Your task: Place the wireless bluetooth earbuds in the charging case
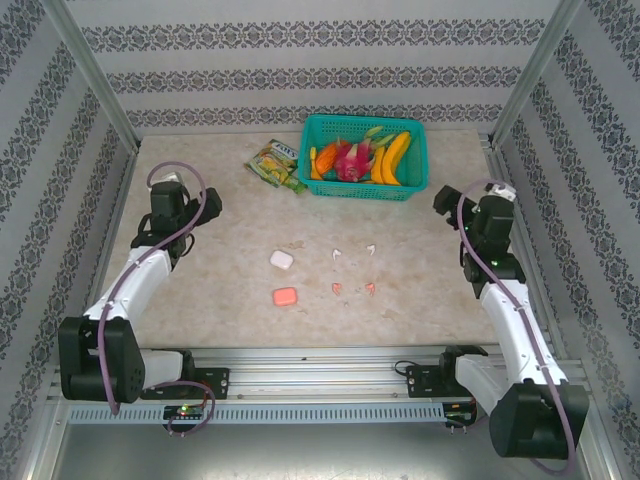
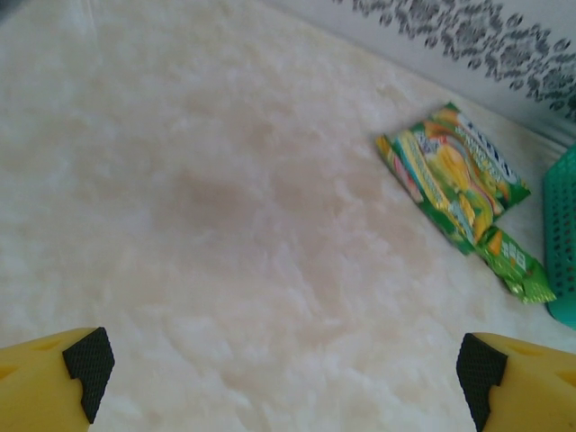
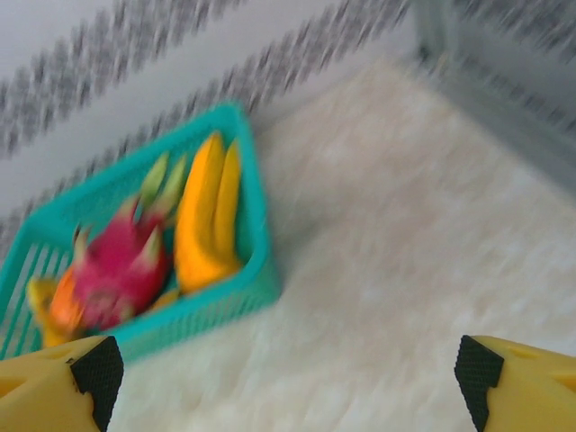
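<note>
**Risk: tiny buds, loose cases, nothing gripped yet**

Nearest the arm bases, mid-table: pink case, then white case just behind it; lids open or shut can't be told at this size. Just right of them lie the pink earbuds, with the white earbuds one row farther; all four are loose on the surface and apart from both cases; none inserted.

Farther out, left gripper has its jaws spread wide, empty, over bare table; right gripper is the same, empty; its wrist view is blurred.

Likely failure modes:
- buds far smaller than the pads; an off-centre pinch probably flicks one away or skids it across the smooth top
- cases unrestrained; pushing a bud in likely slides the case unless the other arm pins it
- colour mix-up, pink bud into white case
- both arms heading for one small patch; collision risk

Back of table: snack packet, and teal basket with bananas and dragon fruit; out of the way, low risk.
</note>
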Robot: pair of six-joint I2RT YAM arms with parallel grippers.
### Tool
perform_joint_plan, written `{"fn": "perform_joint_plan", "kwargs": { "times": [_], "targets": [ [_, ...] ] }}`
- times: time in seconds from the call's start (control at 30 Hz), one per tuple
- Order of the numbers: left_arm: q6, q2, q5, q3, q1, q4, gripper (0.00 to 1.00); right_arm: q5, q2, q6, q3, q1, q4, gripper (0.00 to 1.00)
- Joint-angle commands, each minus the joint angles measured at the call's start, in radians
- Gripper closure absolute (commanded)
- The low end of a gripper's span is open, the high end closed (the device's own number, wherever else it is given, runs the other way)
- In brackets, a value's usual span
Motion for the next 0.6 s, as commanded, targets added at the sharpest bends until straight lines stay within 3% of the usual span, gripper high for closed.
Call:
{"fn": "perform_joint_plan", "kwargs": {
  "times": [0.0, 0.17, 0.33, 0.57],
  "targets": [
    [-0.157, -0.046, 0.073, 0.018, -0.012, -0.225, 0.00, -0.169, 0.043, 0.038, 0.099, 0.115, -0.279, 0.07],
    [-0.243, -0.092, 0.140, -0.012, -0.012, -0.278, 0.00, -0.114, 0.128, 0.158, 0.124, 0.401, -0.402, 0.13],
    [-0.349, -0.110, 0.173, -0.015, -0.012, -0.295, 0.00, 0.070, 0.303, 0.282, 0.206, 0.754, -0.451, 0.14],
    [-0.384, -0.085, 0.140, 0.017, -0.009, -0.321, 0.00, 0.118, 0.672, 0.350, 0.473, 0.987, -0.524, 0.15]
  ]
}}
